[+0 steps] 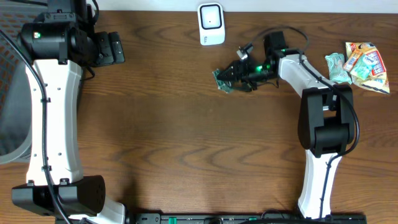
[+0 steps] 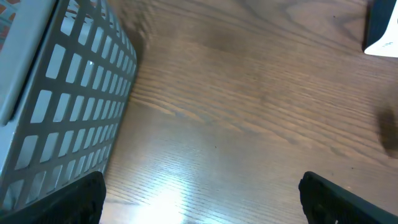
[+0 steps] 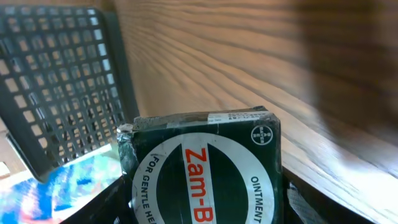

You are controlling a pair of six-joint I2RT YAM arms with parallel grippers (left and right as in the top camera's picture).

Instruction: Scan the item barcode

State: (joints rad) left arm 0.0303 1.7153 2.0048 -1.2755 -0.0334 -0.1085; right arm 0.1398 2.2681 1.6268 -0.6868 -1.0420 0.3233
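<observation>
A dark green ointment box (image 3: 202,168) with a white ring and red lettering fills the right wrist view. My right gripper (image 3: 202,208) is shut on it, with one finger on each side. From overhead, the box (image 1: 222,81) hangs at the tip of the right gripper (image 1: 236,73), just below and right of the white scanner (image 1: 211,23) at the table's far edge. No barcode shows on the faces I see. My left gripper (image 1: 112,48) stands open at the far left, nothing between its fingers (image 2: 68,202). The scanner's corner (image 2: 382,31) shows in the left wrist view.
A grey mesh basket (image 2: 62,93) stands on the table's left side, beside the left gripper, and also shows as basket (image 3: 56,81) in the right wrist view. Several snack packets (image 1: 364,62) lie at the far right. The table is brown wood (image 1: 186,143).
</observation>
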